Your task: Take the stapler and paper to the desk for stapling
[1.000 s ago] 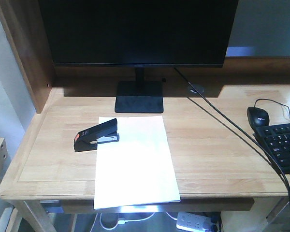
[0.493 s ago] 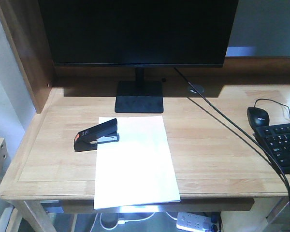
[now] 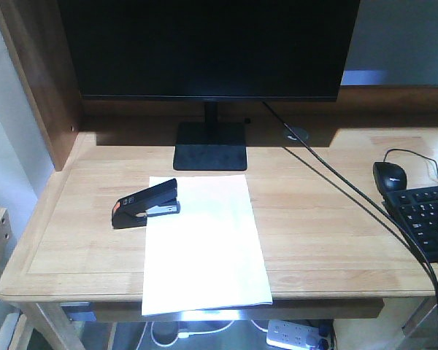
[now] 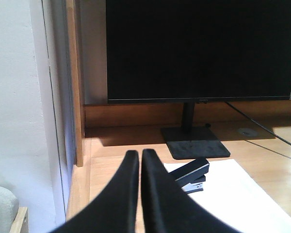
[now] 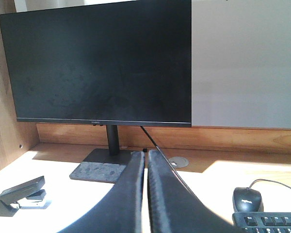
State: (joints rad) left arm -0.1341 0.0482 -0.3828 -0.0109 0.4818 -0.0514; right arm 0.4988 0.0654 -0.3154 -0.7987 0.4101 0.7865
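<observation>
Left wrist view: my left claw [image 4: 139, 158] is pinched closed, empty; the stapler [image 4: 191, 174] lies just ahead-right, lying on top of the paper [image 4: 233, 194] corner. Next: press it down.

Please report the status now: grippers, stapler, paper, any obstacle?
Left gripper shut, right gripper shut, both empty. Stapler on desk, jaw over paper corner. Nothing blocking.

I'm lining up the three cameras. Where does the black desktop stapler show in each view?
Front view: black stapler with orange-red end, left of centre, its right end on the white paper.
Left wrist: lower centre, right of the gripper fingers.
Right wrist: bottom left corner.
Shared landmark: the black monitor's square base.
</observation>
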